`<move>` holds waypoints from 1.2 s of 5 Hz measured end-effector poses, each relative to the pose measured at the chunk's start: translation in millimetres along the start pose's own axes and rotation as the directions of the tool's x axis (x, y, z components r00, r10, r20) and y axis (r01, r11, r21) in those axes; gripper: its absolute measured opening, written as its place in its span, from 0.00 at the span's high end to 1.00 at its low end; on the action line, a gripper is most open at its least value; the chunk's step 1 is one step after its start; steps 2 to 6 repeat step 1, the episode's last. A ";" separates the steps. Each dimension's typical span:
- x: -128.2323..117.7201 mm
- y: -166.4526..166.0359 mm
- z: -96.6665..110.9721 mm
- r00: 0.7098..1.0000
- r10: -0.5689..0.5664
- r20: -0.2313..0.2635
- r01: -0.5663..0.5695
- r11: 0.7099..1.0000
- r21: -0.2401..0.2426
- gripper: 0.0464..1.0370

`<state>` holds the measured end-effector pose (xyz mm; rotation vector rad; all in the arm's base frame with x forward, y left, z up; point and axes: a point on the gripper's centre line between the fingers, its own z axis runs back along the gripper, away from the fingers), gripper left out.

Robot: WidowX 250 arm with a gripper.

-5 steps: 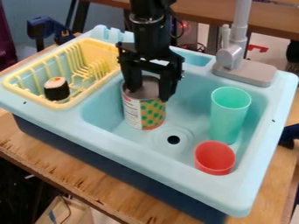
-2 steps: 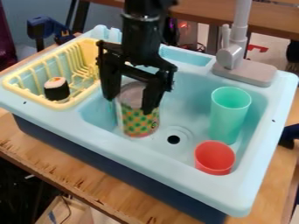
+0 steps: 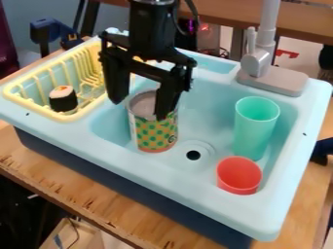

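Fingers [image 3: 138, 109] spread wide, holding nothing, raised but still astride can [image 3: 155, 127]; can shifted toward camera.

At the left, 1 yellow dish rack [image 3: 63, 117] holds 1 toy sushi roll [image 3: 64, 100]. At the right, 1 green cup [image 3: 252, 133] stands just above 1 red cup [image 3: 238, 177]. A gray faucet [image 3: 259, 62] rises at the upper right.

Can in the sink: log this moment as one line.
gripper: open, over can | can: upright in sink | green cup: upright in sink | red cup: in front of green cup | sushi: in yellow rack | gripper-can contact: cannot tell
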<state>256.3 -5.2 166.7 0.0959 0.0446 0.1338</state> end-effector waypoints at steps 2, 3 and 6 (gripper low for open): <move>1.2 -2.1 19.8 0.998 -0.061 0.007 0.061 0.998 -0.029 0.04; 1.2 -2.1 19.8 0.998 -0.061 0.007 0.061 0.998 -0.029 0.04; 1.2 -2.1 19.8 0.998 -0.061 0.007 0.061 0.998 -0.029 0.04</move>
